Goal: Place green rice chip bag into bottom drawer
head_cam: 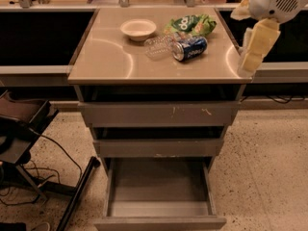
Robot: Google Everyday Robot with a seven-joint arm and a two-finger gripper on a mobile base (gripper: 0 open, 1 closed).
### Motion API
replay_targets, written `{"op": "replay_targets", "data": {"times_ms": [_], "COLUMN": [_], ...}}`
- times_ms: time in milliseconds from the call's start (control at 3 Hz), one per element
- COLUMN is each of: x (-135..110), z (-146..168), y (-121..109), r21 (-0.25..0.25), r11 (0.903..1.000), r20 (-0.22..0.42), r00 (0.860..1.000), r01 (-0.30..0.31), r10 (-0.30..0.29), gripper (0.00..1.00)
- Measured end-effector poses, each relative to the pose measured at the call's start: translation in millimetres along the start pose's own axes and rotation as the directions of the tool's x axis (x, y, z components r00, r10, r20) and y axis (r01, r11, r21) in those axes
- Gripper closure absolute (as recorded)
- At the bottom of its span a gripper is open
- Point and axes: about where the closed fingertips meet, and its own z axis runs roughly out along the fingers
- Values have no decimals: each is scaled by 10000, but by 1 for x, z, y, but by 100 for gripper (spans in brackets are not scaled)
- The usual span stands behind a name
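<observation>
Gripper [250,61] hovers off countertop's right edge, open and empty. Green rice chip bag [192,24] up-left of it, blue soda can [190,48] touching; careless reach risks rolling can. Bottom drawer [159,221] open, down-left.

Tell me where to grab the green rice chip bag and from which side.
Pinch the green rice chip bag at its crinkled right end, coming from above on the right. It lies flat at the back of the countertop, the blue can just in front of it. The gripper hangs by the right edge, likely the freest approach.
</observation>
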Motion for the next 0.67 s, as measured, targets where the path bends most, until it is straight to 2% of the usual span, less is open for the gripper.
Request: {"op": "replay_targets", "data": {"times_ms": [333, 667], "x": [-16, -23], "z": [18, 1], "y": [-47, -70], "r21": [-97, 759], "r11": [9999, 9971], "r20": [489, 847], "r00": [9988, 9964], "r01": [30, -3], "r10": [-25, -61], "gripper": [0, 0]}}
